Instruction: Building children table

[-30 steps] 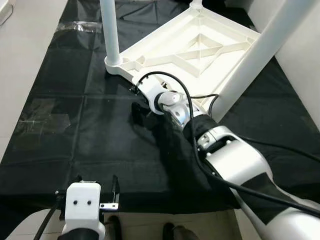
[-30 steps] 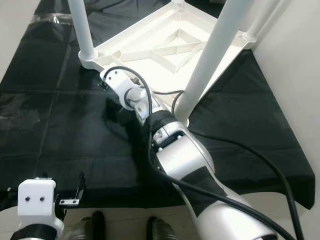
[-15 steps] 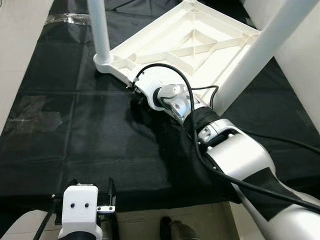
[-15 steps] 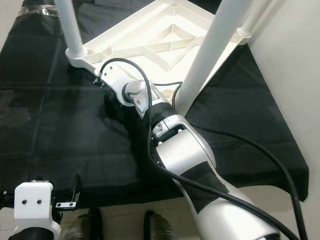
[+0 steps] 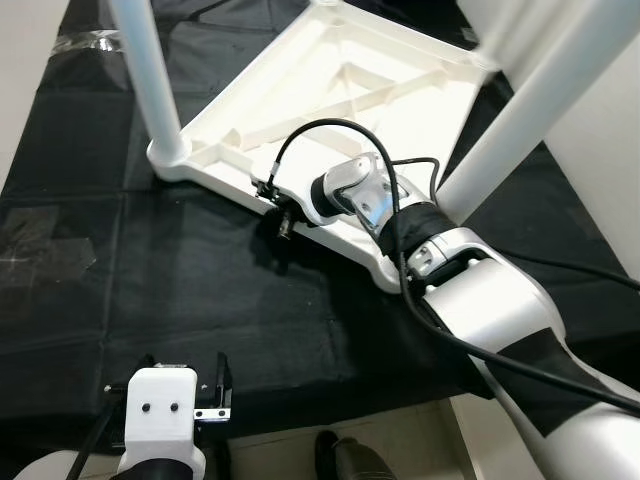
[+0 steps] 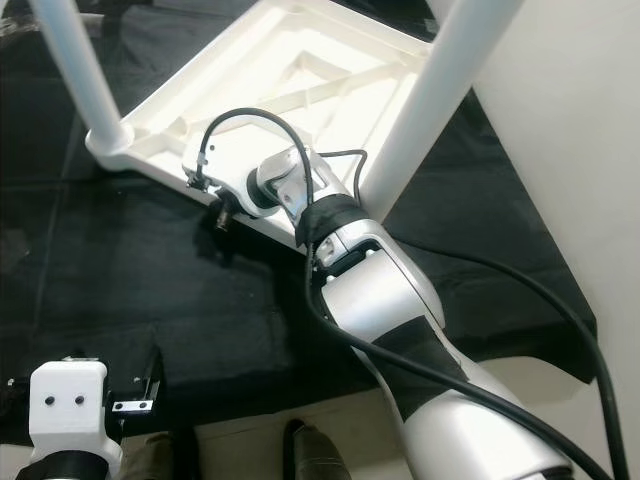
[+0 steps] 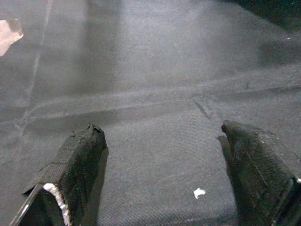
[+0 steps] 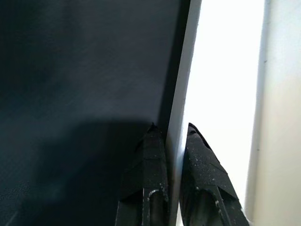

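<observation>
Head views are bright and mostly sharp, with soft glare on the black sheet (image 5: 120, 260) near its left edge. Right wrist view is half deep shadow, half blown-out white. Left wrist view is dim, grainy, fingertips (image 7: 75, 160) slightly soft.

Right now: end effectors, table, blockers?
Right end effector clamped on upturned white table's rim. Left end effector open, hovering over black sheet. Nothing blocking.

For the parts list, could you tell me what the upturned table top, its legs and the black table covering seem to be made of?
Table top: likely moulded white plastic, judging by the ribbed underside and soft sheen.
Legs: smooth white tubes, plastic or coated metal; cannot tell.
Table covering: thin black sheet, probably woven fabric or tarp, creased with fine weave.
The right gripper pinches the top's rim.
</observation>
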### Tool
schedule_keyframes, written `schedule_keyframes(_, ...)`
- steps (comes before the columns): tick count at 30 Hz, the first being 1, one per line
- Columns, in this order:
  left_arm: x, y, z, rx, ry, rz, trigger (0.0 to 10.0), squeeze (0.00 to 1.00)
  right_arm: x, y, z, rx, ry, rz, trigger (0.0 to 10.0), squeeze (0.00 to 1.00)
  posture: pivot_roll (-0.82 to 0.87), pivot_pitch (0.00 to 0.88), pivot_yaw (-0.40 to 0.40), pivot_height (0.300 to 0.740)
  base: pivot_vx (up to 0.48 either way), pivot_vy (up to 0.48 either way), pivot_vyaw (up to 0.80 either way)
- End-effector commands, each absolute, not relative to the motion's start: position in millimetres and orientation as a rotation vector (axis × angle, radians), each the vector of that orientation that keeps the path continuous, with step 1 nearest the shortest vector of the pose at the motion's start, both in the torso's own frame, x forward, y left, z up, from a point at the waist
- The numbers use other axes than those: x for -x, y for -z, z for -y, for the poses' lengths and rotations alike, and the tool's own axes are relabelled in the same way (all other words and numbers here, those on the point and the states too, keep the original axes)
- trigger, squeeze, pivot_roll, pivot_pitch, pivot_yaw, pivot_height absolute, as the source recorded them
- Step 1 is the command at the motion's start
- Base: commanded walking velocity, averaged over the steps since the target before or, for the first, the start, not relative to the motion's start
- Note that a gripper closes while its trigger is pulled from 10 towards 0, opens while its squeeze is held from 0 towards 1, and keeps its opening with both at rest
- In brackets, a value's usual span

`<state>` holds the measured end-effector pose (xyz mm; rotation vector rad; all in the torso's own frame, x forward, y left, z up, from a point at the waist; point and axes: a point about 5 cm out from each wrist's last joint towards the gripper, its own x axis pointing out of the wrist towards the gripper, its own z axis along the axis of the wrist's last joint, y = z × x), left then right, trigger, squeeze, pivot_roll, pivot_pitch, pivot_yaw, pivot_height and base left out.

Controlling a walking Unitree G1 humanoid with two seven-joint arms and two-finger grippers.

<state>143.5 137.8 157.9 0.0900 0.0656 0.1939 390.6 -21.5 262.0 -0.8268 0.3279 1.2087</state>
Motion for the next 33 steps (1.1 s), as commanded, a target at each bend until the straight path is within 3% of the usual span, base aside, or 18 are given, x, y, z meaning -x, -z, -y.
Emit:
schedule_keyframes(1,-145,-149,-126,-0.056,-0.158,-0.103,10.0,0.00,-375,-242,17,0.889,-1.485,-0.464,0.0,0.00,-0.05,0.300,-0.165,0.734,0.000,0.000,0.00)
schedule_keyframes(7,-153,-147,-129,-0.074,-0.149,-0.088,10.0,0.00,-362,-252,24,0.839,-1.779,-0.448,0.0,0.00,-0.05,0.269,-0.138,0.734,0.000,0.000,0.00)
schedule_keyframes(13,-157,-147,-133,-0.091,-0.151,-0.081,10.0,0.00,-357,-247,23,0.816,-1.838,-0.409,0.0,0.00,-0.04,0.248,-0.123,0.734,0.000,0.000,0.00)
schedule_keyframes(24,-165,-144,-143,-0.118,-0.154,-0.069,10.0,0.00,-361,-231,46,0.781,-1.807,-0.437,0.0,0.00,-0.02,0.215,-0.097,0.734,0.000,0.000,0.00)
schedule_keyframes(33,-165,-137,-143,-0.124,-0.147,-0.088,10.0,0.00,-348,-236,10,0.710,-1.917,-0.290,0.0,0.00,-0.01,0.206,-0.102,0.734,0.000,0.000,0.00)
